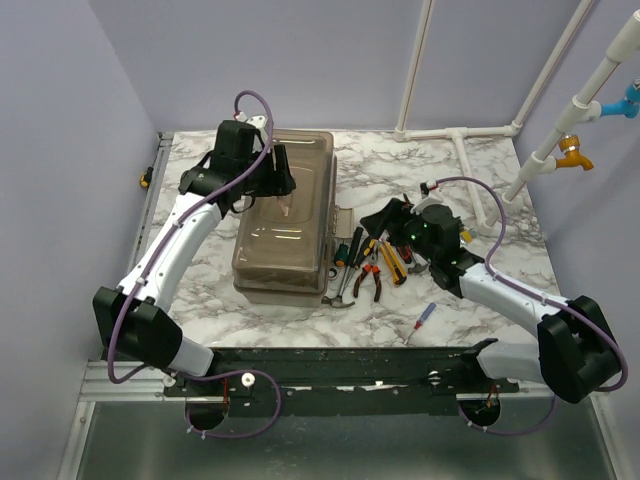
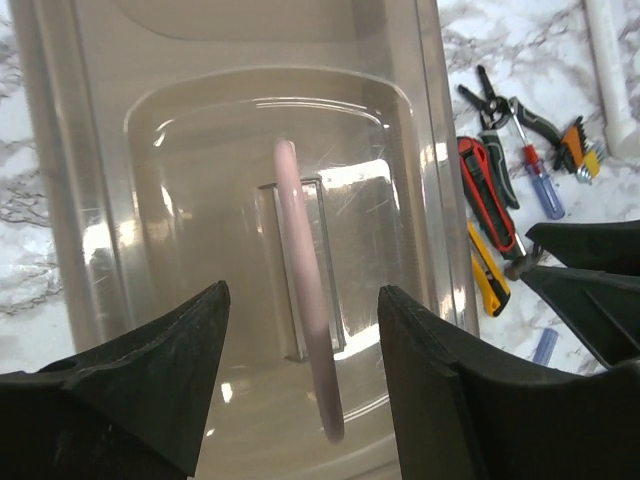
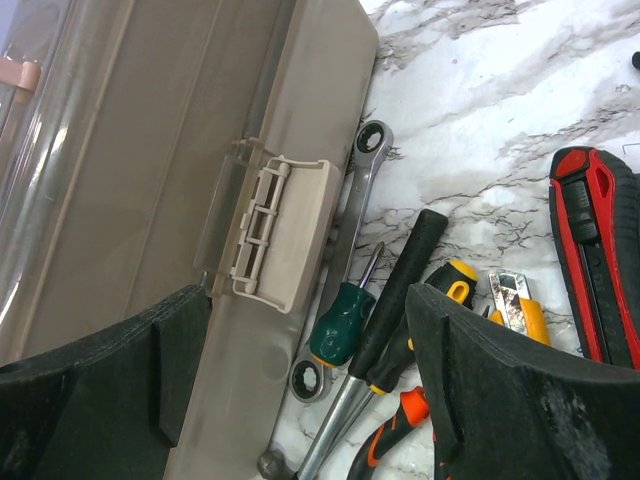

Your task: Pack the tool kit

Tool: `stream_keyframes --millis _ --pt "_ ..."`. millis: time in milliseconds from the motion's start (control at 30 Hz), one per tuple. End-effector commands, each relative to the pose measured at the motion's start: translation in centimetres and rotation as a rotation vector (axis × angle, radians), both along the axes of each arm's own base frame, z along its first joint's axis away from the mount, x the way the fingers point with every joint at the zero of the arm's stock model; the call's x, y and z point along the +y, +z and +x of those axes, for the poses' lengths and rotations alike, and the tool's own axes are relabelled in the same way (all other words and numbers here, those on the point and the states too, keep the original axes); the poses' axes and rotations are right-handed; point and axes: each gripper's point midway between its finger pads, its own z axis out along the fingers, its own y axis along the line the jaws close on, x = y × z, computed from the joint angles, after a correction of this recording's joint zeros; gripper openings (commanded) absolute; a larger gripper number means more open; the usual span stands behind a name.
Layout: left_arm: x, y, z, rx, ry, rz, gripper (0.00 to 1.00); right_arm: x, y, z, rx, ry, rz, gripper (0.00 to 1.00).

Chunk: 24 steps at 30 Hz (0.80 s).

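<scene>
One toolbox (image 1: pixel 285 240), one ratchet wrench (image 3: pixel 354 200), one hammer (image 1: pixel 340 298), one green-handled screwdriver (image 3: pixel 335 335) alongside.

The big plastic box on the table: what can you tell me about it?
The toolbox is a long beige plastic case with a smoky see-through lid, shut, lying flat on the marble table. A slim pink handle runs along the lid's middle; a beige latch sits on its right side. The left gripper hovers open over the handle, not gripping it. A wrench lies close against its base.

Bright, even light; glare patches on the translucent lid (image 2: pixel 200 180).
</scene>
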Motion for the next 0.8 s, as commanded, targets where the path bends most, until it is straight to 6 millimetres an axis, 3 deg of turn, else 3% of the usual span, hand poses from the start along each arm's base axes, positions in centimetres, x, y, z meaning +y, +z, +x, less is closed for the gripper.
stream_keyframes --millis 0,167,267,367,767 --pt "-0.9 -0.2 0.5 0.007 -0.031 0.032 0.58 -0.3 -0.6 0.2 0.007 -0.02 0.006 0.88" --pt "-1.1 -0.6 1.4 0.007 -0.03 0.057 0.3 -0.3 -0.7 0.1 0.011 -0.018 0.008 0.87" --pt "-0.8 -0.3 1.8 -0.004 -0.011 0.084 0.22 -0.1 -0.7 0.2 0.012 -0.013 0.007 0.88" --pt "-0.8 0.4 1.9 -0.025 -0.008 0.095 0.0 0.0 -0.8 0.2 0.016 -0.006 0.007 0.88" --pt "-0.8 5.4 1.1 -0.116 0.001 0.052 0.0 0.3 -0.9 0.2 0.025 0.005 0.013 0.88"
